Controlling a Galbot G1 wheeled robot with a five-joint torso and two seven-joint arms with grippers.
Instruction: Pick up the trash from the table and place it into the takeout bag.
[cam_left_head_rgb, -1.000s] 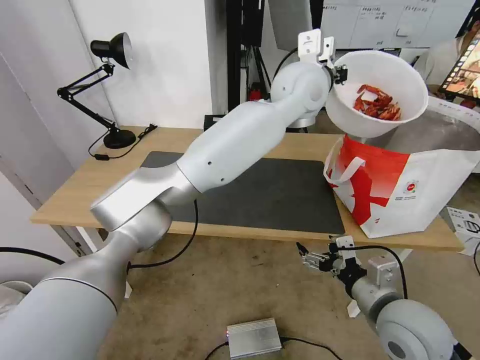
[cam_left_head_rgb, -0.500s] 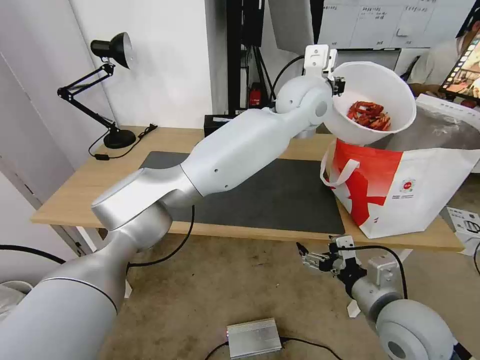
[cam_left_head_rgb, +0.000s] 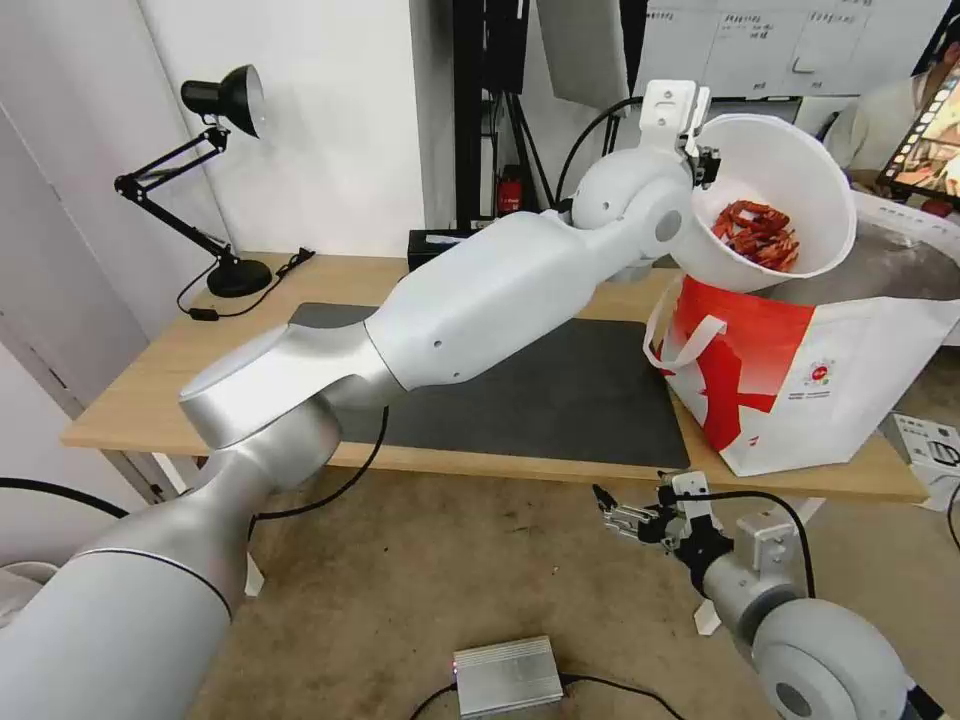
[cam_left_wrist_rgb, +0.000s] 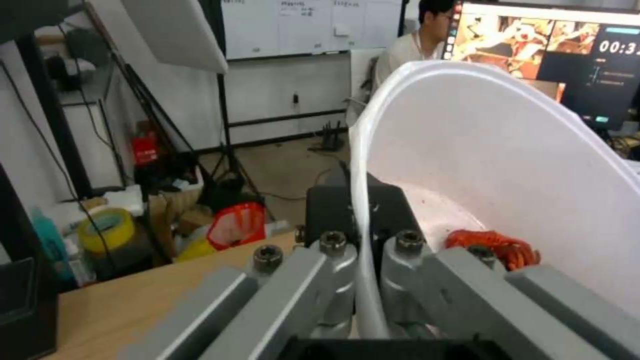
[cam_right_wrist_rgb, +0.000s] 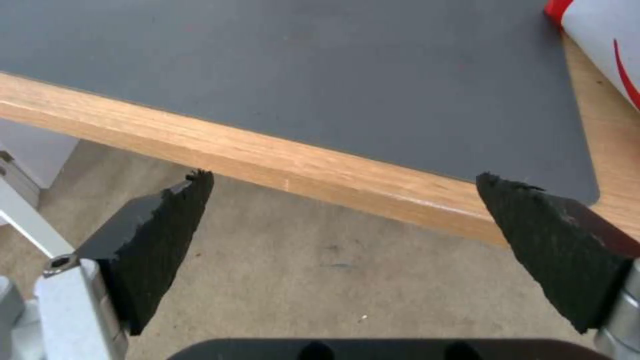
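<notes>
Since half a second ago our left gripper (cam_left_head_rgb: 706, 160) has sunk slightly and swung a little toward the far right, carrying the white bowl (cam_left_head_rgb: 785, 170) with it; the bowl's mouth now tips more steeply down toward the takeout bag (cam_left_head_rgb: 800, 375).

Item, left gripper: raised over the table's far right end, clamped on the bowl's rim. In the left wrist view the rim (cam_left_wrist_rgb: 360, 200) runs between the two fingers (cam_left_wrist_rgb: 337, 272), one outside the wall, one inside.

Item, white bowl: hanging from the gripper, tilted, its lower edge just above the bag's open top. We cannot tell whether it touches the bag.

Item, red scraps (cam_left_head_rgb: 757, 230): heaped low in the bowl, on the side away from the gripper; seen past the inner finger in the left wrist view (cam_left_wrist_rgb: 497, 247).

Item, takeout bag: red and white, beneath the bowl, standing on the table (cam_left_head_rgb: 150, 385) just beyond the right edge of the dark grey mat (cam_left_head_rgb: 560, 400). White strap handle (cam_left_head_rgb: 685, 345) hangs on its near side.

Item, right gripper (cam_left_head_rgb: 618, 515): parked low, in front of the table's near edge, fingers (cam_right_wrist_rgb: 160, 240) spread wide apart and holding nothing. Beyond its tips lie the table edge (cam_right_wrist_rgb: 320, 172) and the mat (cam_right_wrist_rgb: 300, 65).

Item, black desk lamp (cam_left_head_rgb: 215, 175): far off to the left gripper's left, at the table's other end.
</notes>
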